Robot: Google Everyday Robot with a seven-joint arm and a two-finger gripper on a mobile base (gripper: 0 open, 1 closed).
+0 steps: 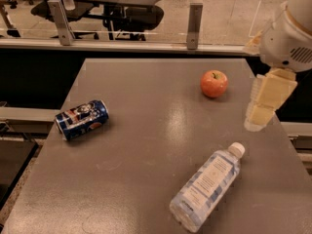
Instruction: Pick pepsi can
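The pepsi can (81, 119) is dark blue with red and white markings. It lies on its side near the left edge of the grey table (146, 145). My gripper (261, 113) hangs from the pale arm at the table's right edge, tips pointing down well above the surface. It is far to the right of the can, with the whole table width between them. It holds nothing that I can see.
A red apple (214, 83) sits at the back right, left of the gripper. A clear plastic water bottle (207, 185) lies on its side at the front right. A glass railing with metal posts (194, 26) runs behind the table.
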